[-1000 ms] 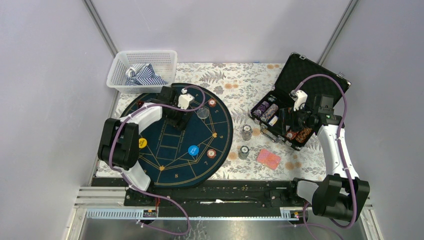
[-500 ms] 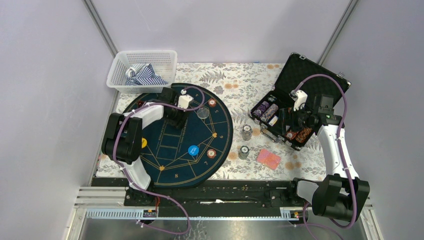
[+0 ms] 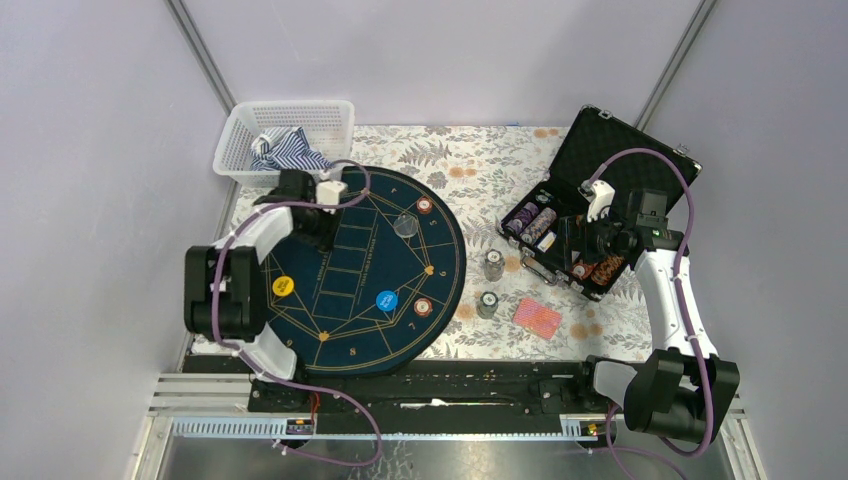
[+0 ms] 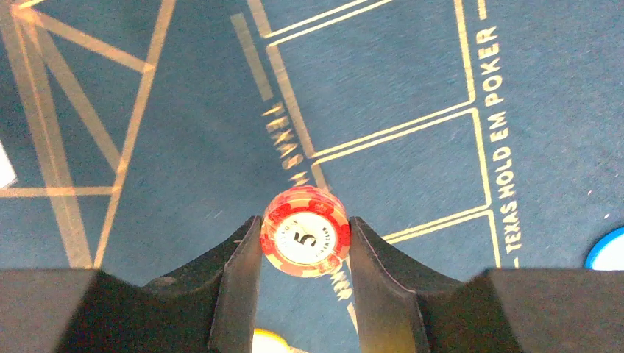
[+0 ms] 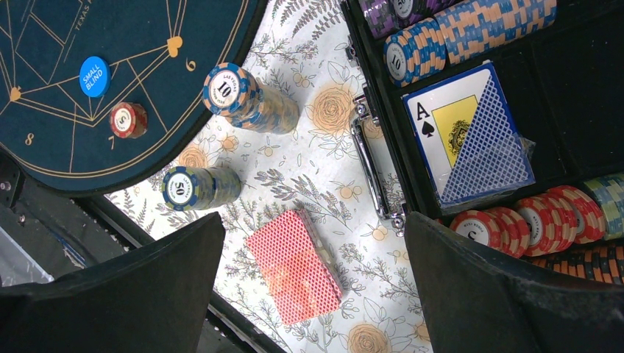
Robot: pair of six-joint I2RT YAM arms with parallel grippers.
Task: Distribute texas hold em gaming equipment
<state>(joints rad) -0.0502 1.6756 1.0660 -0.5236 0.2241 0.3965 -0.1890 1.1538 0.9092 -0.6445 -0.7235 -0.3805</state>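
Note:
My left gripper (image 3: 314,226) is over the far left of the dark blue mat (image 3: 350,335). In its wrist view it (image 4: 305,243) is shut on a red "5" chip stack (image 4: 305,232), held above the mat. My right gripper (image 3: 590,255) is open and empty over the case's front edge, with the red-backed deck (image 5: 294,266) below its gap (image 5: 313,224). The deck (image 3: 537,318) lies on the floral cloth. Two chip stacks (image 3: 493,264) (image 3: 487,304) stand beside the mat. Red chips (image 3: 424,206) (image 3: 423,307), a blue disc (image 3: 387,300), a yellow disc (image 3: 283,286) and a clear disc (image 3: 405,226) sit on the mat.
The open black case (image 3: 600,150) at the right holds rows of chips (image 5: 544,217) and a blue-backed deck (image 5: 471,143). A white basket (image 3: 285,140) with a striped cloth stands behind the mat. Frame rails run along the near edge.
My left gripper has moved left and toward the back of the mat, from near its middle to its far left part. The right arm has not moved.

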